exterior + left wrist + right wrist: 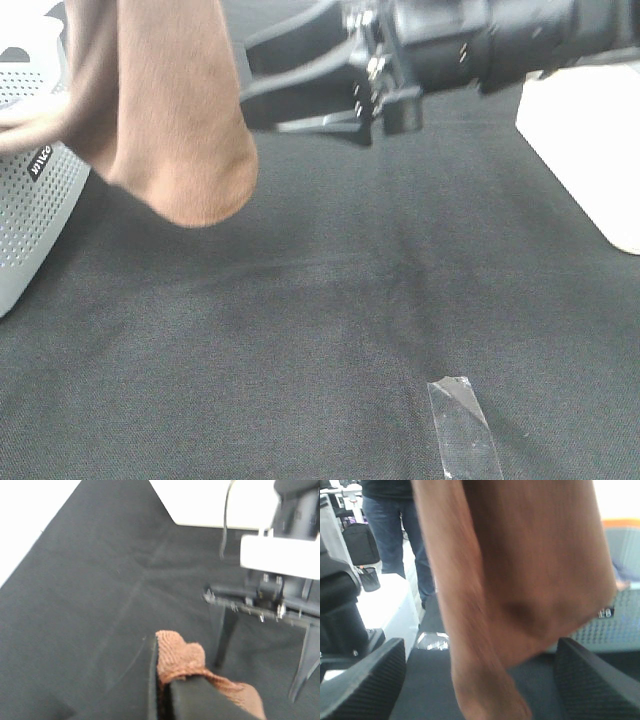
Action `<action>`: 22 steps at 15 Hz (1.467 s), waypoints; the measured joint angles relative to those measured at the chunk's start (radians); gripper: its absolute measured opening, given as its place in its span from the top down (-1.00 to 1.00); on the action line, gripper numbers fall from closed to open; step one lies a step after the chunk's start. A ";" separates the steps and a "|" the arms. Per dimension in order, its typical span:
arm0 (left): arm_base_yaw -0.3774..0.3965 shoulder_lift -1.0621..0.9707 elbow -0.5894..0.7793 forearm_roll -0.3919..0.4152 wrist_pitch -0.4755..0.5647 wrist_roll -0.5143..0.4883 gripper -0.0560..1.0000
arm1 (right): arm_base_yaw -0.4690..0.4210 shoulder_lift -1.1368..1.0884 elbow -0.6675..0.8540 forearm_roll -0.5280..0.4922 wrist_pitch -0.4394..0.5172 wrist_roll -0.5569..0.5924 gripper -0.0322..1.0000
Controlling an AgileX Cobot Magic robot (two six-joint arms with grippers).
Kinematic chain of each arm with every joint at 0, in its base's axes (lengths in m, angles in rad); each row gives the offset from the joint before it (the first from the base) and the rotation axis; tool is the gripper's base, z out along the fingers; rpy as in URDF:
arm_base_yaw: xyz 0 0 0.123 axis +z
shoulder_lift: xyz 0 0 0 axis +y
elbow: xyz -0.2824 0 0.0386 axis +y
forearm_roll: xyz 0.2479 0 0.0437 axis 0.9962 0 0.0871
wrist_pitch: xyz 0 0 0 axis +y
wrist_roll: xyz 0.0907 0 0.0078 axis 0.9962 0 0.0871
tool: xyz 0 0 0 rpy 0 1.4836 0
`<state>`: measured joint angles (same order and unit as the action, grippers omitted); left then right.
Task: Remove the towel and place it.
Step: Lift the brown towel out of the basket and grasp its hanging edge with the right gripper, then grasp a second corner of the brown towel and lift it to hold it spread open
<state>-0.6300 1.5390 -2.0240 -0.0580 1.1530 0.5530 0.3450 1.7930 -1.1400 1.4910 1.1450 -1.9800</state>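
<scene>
Up in the air at the far left with the large reddish-brown terry towel [170, 110], doubled over into a long hanging fold. Dangles with its rounded lower end clear of the black fabric table covering [350, 300]. Pinched from above by the left gripper [165, 680]: black fingers [192, 700] pressed together on a bunched ridge of the cloth [187, 660], a tight clamp.

Reaching in from the far right at towel height, the right gripper [250, 75], jaws spread wide and holding nothing. Points straight at the hanging fold, fingertips right at its right edge; cannot tell whether touching. From the right wrist, a close wall of brown cloth [530, 570] between the two ribbed black pads [365, 680], with the right gripper [480, 690] gaping around the view of it. From the left wrist, that same spread pair [265, 655] just beyond the towel.

Behind the towel at the left edge, a grey perforated plastic basket [30, 200]. Down on the near side of the covering, a short strip of clear tape [465, 430]. At the far right, a white block [590, 150]. Off past the table, a person in blue jeans [395, 530].
</scene>
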 joint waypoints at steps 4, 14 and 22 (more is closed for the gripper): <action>0.000 0.000 0.000 0.002 -0.112 0.000 0.89 | 0.000 0.026 0.000 -0.049 -0.001 0.011 -0.56; 0.000 0.058 0.000 -0.014 -0.181 0.000 0.89 | 0.000 0.026 0.000 -0.016 -0.025 0.012 0.04; 0.000 0.058 0.000 -0.014 -0.213 -0.018 0.89 | 0.000 0.026 0.000 -0.090 -0.136 0.059 0.94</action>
<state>-0.6300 1.5970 -2.0240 -0.0720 0.9400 0.5350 0.3450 1.8190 -1.1400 1.4010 1.0090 -1.9210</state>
